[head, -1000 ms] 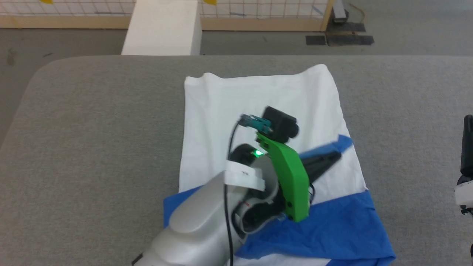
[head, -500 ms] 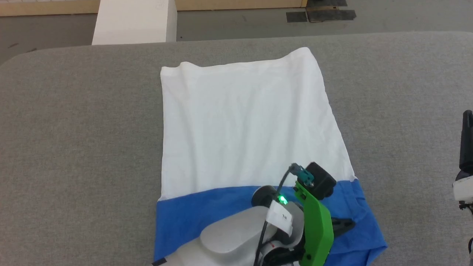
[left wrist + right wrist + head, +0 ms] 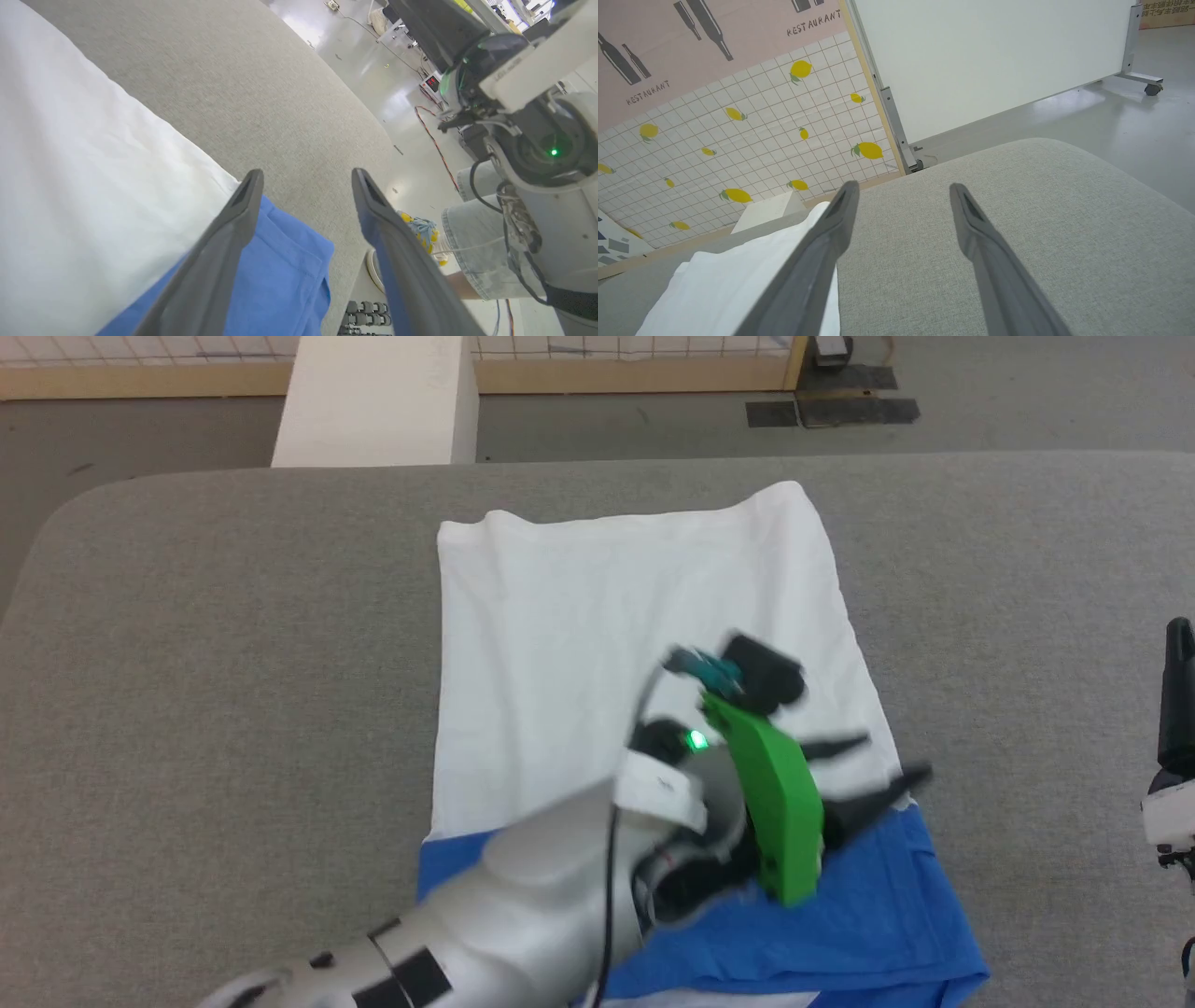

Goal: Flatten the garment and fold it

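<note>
Garment: soft white cotton T-shirt with a royal-blue band (image 3: 635,597). It lies spread flat on the grey fabric-covered table (image 3: 233,663), white body toward the far edge, blue band toward the robot.

Left jaws: spread, nothing between them. In the head view they sit over the garment's right edge, where white meets blue, pointing out toward the bare table. The silver forearm with its green bracket (image 3: 770,803) crosses the blue band from the lower left.

Left wrist view: one dark finger (image 3: 219,252) overlies the hemmed blue cloth beside the white. The other finger (image 3: 397,252) stands over the table beyond the garment's edge. Whether the tips touch the cloth, I cannot tell. A person's leg in pale denim (image 3: 472,242) and a shoe show on the floor past the table's edge.

Right jaws: spread and empty, over bare table well to the right of the garment. The right wrist view has the white far corner by the left finger (image 3: 803,275).

Change, allowing for camera shift: a second ago the left jaws were pressed together on a blue strip raised over the white. Half a second ago they were low on the blue band, still pressed together. Now they stand apart, and the blue lies flat.
</note>
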You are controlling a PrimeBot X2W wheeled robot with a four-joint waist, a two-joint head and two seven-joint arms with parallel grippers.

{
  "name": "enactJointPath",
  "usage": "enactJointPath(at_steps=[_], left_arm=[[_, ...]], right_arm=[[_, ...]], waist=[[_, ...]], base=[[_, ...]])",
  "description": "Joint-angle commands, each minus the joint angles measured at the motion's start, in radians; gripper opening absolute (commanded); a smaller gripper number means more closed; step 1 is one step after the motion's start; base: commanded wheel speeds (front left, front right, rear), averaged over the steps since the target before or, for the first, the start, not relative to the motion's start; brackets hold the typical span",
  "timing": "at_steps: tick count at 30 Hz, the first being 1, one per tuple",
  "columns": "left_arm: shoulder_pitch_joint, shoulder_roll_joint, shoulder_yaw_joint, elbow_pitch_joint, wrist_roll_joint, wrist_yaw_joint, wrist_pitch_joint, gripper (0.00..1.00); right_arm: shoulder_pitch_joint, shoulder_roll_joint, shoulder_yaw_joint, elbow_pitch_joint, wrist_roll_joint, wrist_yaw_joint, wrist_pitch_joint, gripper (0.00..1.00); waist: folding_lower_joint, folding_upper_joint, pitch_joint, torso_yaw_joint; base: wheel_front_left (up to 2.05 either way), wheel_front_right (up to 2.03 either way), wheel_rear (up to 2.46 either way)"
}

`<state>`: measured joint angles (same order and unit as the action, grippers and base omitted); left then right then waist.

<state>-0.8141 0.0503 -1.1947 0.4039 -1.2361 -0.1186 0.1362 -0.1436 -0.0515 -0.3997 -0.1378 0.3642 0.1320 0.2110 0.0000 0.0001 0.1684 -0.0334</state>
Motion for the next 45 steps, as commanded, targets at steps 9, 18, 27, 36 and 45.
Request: enactJointPath(at_steps=[9,18,27,36,45], left_arm=[[-0.067,0.116,0.239,0.113,0.032,0.050,-0.342,1.00],[0.131,0.284,0.589,-0.006,0.259,0.199,-0.397,1.00],[0.449,0.244,0.898,-0.255,0.538,0.280,-0.398,1.00],[0.495,0.183,0.990,-0.360,0.675,0.247,-0.398,1.00],[0.460,0.127,1.029,-0.438,0.790,0.231,-0.398,1.00]], right_arm=[[0.006,0.001,0.023,-0.005,-0.010,-0.001,0.006,1.00],[-0.002,0.001,0.077,0.019,-0.012,-0.001,0.012,1.00],[-0.070,-0.021,0.129,0.064,-0.008,-0.001,0.089,1.00],[-0.347,-0.098,0.161,0.182,-0.011,-0.001,0.277,1.00],[-0.712,-0.190,0.249,0.394,-0.107,-0.001,0.525,1.00]], waist=[[0.0000,-0.0001,-0.034,0.055],[0.0000,-0.0001,-0.023,0.079],[0.0000,-0.0001,0.037,0.082],[0.0000,-0.0001,0.166,0.100],[0.0000,-0.0001,0.326,0.151]], base=[[0.00,0.00,0.00],[0.00,0.00,0.00],[0.00,0.00,0.00],[0.00,0.00,0.00],[0.00,0.00,0.00]])
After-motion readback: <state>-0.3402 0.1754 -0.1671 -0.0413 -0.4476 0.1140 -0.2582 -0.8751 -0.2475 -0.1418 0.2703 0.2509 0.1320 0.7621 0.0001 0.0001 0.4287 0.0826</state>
